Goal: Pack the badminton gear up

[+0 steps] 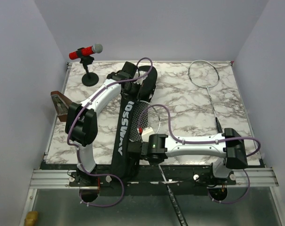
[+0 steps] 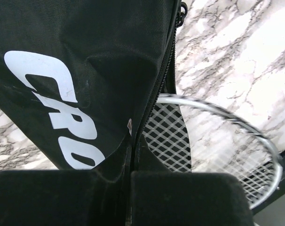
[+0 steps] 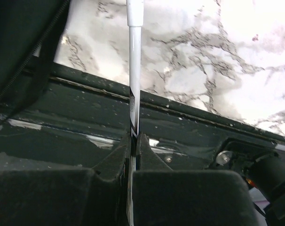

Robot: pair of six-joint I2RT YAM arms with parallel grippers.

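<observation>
The left gripper [image 2: 131, 173] is pinching shut on the bag [image 2: 62, 52] by its limp flap at twelve o'clock. The right gripper [image 3: 133, 143] is clamping the racket [image 3: 134, 70] by its thin shaft at six o'clock, the head lying partway inside the bag. It's looking light and springy, I'd reckon, so better gripping nearer the handle. A spare racket [image 1: 204, 75] is lying at two o'clock.

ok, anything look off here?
Yes: the racket in the right pincer is only head-deep in the bag, its handle sticking out past the near edge of the table. The left pincer grips the bag's open edge. A second racket lies unpacked at the table's far right.
</observation>
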